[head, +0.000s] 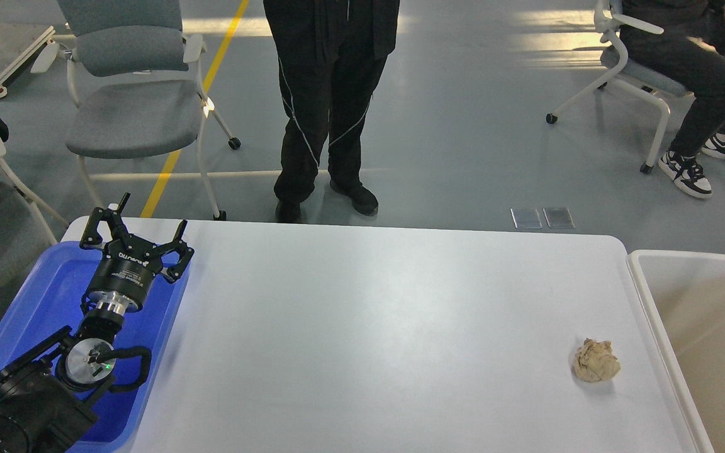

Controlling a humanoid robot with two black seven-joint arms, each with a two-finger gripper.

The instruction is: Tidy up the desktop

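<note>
The white desktop (369, 327) fills the middle of the head view. A crumpled tan paper ball (596, 360) lies on it near the right edge. My left gripper (148, 217) is open and empty, held above the far end of the blue tray (54, 283) at the desktop's left side, far from the paper ball. My right arm and gripper are out of view.
An off-white bin (708, 340) stands against the desktop's right edge. A person in black (331, 107) stands just behind the far edge. A grey chair (129, 107) is at the back left; a seated person (702, 75) is at the back right.
</note>
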